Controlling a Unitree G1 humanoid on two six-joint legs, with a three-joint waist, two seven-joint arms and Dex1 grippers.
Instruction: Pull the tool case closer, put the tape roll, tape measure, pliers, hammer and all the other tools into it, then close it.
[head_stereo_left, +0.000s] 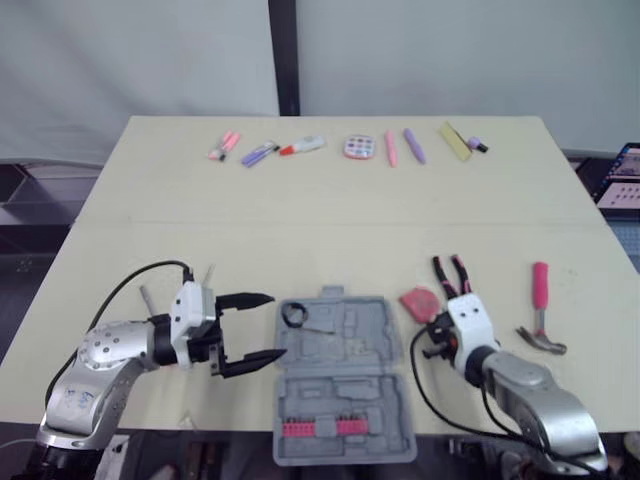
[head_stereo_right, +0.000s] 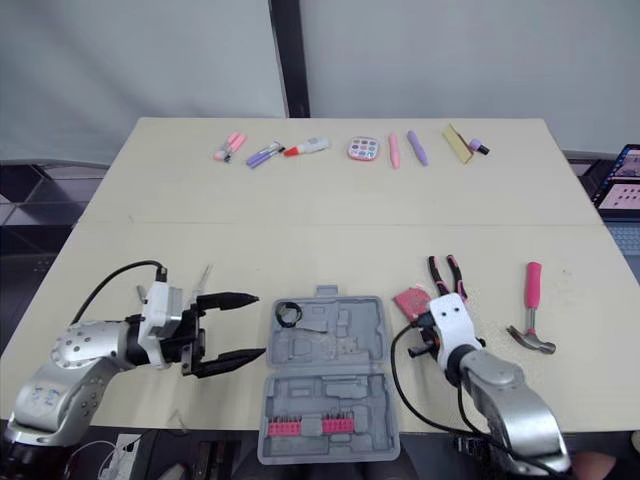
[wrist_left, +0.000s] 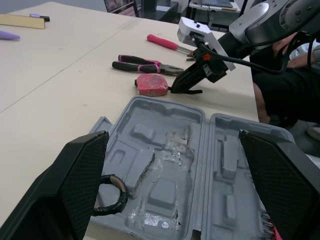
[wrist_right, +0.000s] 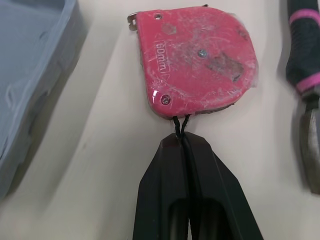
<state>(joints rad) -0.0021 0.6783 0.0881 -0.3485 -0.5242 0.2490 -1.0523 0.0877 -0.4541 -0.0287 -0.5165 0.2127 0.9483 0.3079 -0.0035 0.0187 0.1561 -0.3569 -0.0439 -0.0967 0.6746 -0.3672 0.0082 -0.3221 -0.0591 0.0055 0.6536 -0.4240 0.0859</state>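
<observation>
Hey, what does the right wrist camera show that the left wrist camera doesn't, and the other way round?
Right wrist view's own: up close, the thin black cord of the tape measure, pinched in the shut right gripper.
Left wrist view's own: the tape roll lying in the open tool case, the hammer, and the left gripper, open wide in front of the case.
Shared: the tape measure, the pliers and part of the case.
</observation>
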